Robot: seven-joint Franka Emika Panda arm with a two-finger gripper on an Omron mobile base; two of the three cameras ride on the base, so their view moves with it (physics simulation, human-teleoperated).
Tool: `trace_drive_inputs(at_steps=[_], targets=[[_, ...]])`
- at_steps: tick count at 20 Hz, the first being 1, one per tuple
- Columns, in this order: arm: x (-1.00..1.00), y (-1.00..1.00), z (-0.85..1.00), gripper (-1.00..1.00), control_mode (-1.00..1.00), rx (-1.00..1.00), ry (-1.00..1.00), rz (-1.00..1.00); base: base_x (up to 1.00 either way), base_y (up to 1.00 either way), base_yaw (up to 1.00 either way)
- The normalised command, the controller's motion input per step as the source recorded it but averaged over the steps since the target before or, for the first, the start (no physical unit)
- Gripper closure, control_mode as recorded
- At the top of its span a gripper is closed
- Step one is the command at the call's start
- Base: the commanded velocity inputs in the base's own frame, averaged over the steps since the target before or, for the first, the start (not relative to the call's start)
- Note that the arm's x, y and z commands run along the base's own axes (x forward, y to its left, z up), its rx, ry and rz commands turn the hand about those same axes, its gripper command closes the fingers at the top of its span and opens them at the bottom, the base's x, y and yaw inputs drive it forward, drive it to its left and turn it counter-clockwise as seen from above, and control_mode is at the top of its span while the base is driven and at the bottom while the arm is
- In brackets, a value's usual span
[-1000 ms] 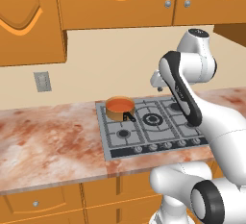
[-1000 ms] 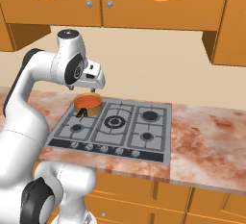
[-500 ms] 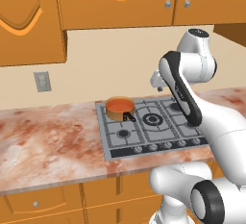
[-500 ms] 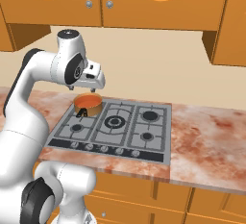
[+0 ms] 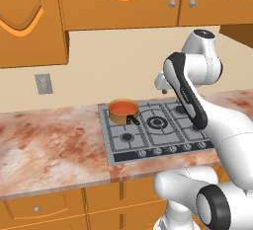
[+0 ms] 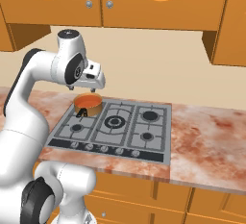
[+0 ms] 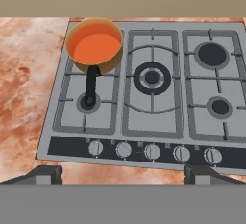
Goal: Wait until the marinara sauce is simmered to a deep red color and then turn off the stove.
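Orange sauce [image 7: 94, 43] in pan [image 7: 106, 62] on stove's [image 7: 153, 115] back-left burner; jaws spread wide, holding nothing, high above.

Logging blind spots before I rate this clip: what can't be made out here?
- Flame under the saucepan: hidden by its body in all three views.
- Knobs: their markings and positions are too small to read in the base views.
- Gripper: the hand view shows just the tips, set wide apart; in the left base view the arm covers most of the hand.
- Sauce: reads orange; depth cannot be told.
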Motion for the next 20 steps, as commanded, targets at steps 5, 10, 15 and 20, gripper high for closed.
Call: trace_drive_inputs(at_steps=[5, 10, 15, 20], targets=[[-0.09, 0.04, -0.28, -1.00, -1.00, 0.00, 0.03, 0.01, 0.00, 0.00, 0.00], [-0.18, 0.00, -0.82, -1.00, -1.00, -0.10, 0.09, 0.13, 0.00, 0.00, 0.00], [-0.15, 0.00, -0.85, -1.00, -1.00, -0.01, 0.05, 0.19, 0.00, 0.00, 0.00], [-0.06, 0.00, -0.77, -1.00, -1.00, 0.00, 0.01, 0.17, 0.00, 0.00, 0.00]])
